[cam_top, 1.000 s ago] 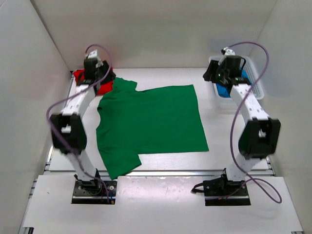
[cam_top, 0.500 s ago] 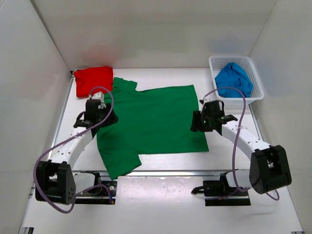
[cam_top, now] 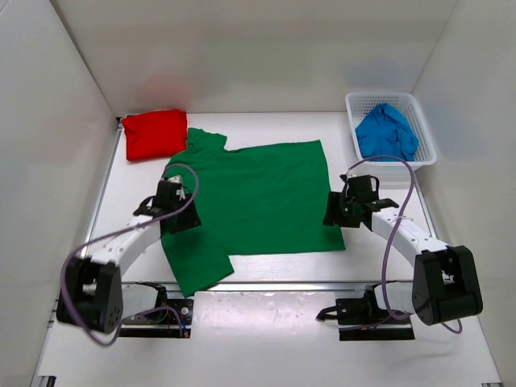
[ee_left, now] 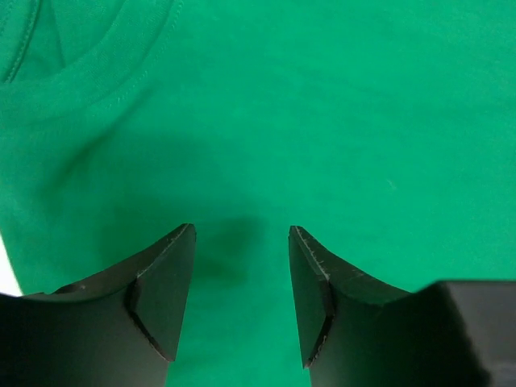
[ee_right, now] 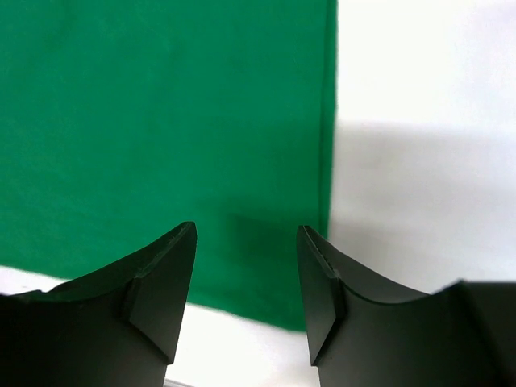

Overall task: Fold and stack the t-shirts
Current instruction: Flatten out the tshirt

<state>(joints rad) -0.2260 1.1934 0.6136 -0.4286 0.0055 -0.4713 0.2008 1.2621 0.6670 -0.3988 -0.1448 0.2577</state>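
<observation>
The green t-shirt (cam_top: 250,201) lies spread flat on the table, neck to the left, hem to the right. My left gripper (cam_top: 179,216) hovers open over its left part near the collar; the left wrist view shows green cloth (ee_left: 322,121) between and beyond the fingers (ee_left: 165,290). My right gripper (cam_top: 337,211) hovers open over the shirt's near right hem corner (ee_right: 318,266). The red t-shirt (cam_top: 155,133) lies folded at the far left. The blue t-shirt (cam_top: 387,133) sits crumpled in the white basket (cam_top: 426,137).
White walls close in the table on the left, back and right. The basket stands at the far right corner. Bare white table (cam_top: 375,242) shows to the right of the green shirt and along the near edge (cam_top: 282,270).
Both arms swung from the far corners down to the green shirt's sides. In the last half second the left gripper shifted nearer and right, the right gripper slightly right.
</observation>
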